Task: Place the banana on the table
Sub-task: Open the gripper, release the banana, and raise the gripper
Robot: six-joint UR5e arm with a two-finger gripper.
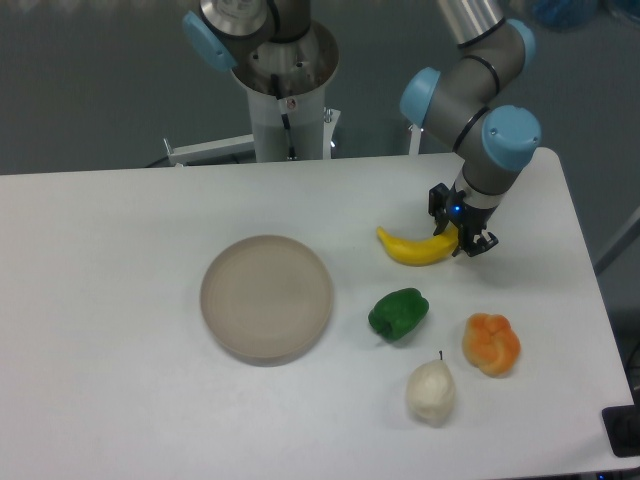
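The bright yellow banana [412, 248] lies low over the white table [120, 400], right of the plate and just above the green pepper. Its right end sits between the fingers of my gripper [456, 236], which comes down from the arm at the upper right. The black fingers [473, 243] straddle that end of the banana. The banana's shadow lies tight under it, so it is at or just above the tabletop; I cannot tell whether it touches.
A round beige plate [267, 297] stands left of centre. A green pepper [398, 313], a lumpy orange fruit [491, 344] and a whitish pear-shaped item [430, 391] lie front right. The robot base [285, 100] stands at the back edge.
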